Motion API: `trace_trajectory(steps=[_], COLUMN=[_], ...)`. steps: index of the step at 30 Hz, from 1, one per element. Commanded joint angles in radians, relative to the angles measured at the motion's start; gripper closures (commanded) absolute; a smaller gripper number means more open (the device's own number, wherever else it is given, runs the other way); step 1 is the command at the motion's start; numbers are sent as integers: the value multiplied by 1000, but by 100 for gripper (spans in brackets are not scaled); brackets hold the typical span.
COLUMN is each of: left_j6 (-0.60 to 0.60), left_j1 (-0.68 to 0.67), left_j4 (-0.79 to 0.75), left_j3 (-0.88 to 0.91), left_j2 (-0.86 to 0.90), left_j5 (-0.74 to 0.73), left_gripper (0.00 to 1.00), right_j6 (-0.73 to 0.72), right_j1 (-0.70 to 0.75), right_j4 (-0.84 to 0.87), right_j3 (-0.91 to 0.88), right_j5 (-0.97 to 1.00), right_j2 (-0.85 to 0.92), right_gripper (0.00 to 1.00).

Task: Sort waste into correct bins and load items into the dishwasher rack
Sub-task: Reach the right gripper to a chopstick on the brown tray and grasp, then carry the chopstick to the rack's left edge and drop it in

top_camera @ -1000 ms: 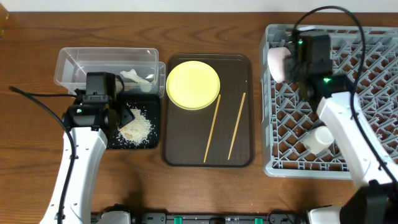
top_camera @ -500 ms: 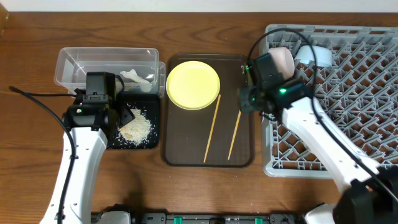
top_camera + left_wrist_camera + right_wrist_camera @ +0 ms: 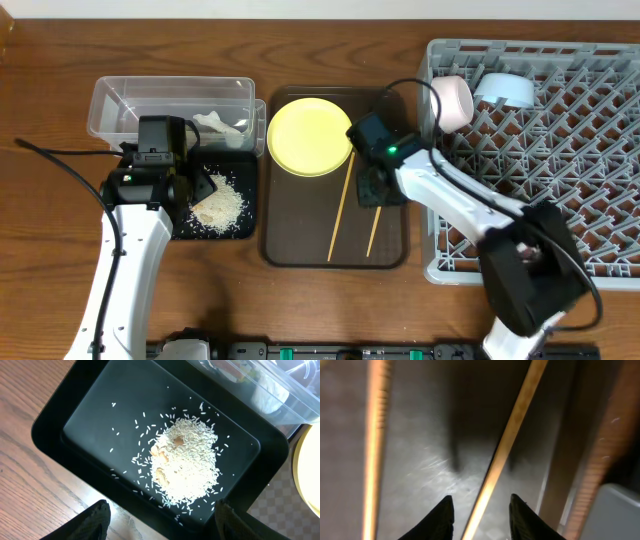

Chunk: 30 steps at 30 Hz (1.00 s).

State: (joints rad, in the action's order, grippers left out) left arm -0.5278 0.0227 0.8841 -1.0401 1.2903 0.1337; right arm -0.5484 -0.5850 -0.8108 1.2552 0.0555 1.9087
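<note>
wood-grain table (image 3: 40,250), left hand (image 3: 167,525) wide above black tray (image 3: 55,435), right hand (image 3: 482,517) narrow astride chopstick (image 3: 515,425)

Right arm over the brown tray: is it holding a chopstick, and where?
Not yet. The right gripper straddles the right-hand chopstick about midway along, jaws open; nothing is gripped.

No text, label, brand, number or sign can be read in any view. The only printed surface is the green-and-yellow snack wrapper (image 3: 232,370), which lies inside the clear tub (image 3: 282,402). Through the tub wall its print shows only as blurred patches of colour, too indistinct to read.
</note>
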Motion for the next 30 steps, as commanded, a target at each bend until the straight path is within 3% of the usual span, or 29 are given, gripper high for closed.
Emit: trace_trajectory(steps=[1,6,13,20,30], left_j6=[-9,-9,-9,-9,-9], left_j1=[5,5,5,5,5], left_j4=[1,1,1,1,1], left_j3=[-5,-5,-5,-5,-5], left_j2=[-3,-3,-4,-4,-3], left_j5=[5,5,5,5,5], left_gripper=[30,30,30,30,30], right_j6=[-68,-68,-68,-15,251], right_j1=[-3,-6,-3,42,192], right_j4=[-1,-2,7,6,-5], right_j3=[-3,-3,-2,8,27], right_j5=[-7,-8,-9,-43,-40], right_j2=[51,97,98,13,-363], right_gripper=[67,70,99,99,99])
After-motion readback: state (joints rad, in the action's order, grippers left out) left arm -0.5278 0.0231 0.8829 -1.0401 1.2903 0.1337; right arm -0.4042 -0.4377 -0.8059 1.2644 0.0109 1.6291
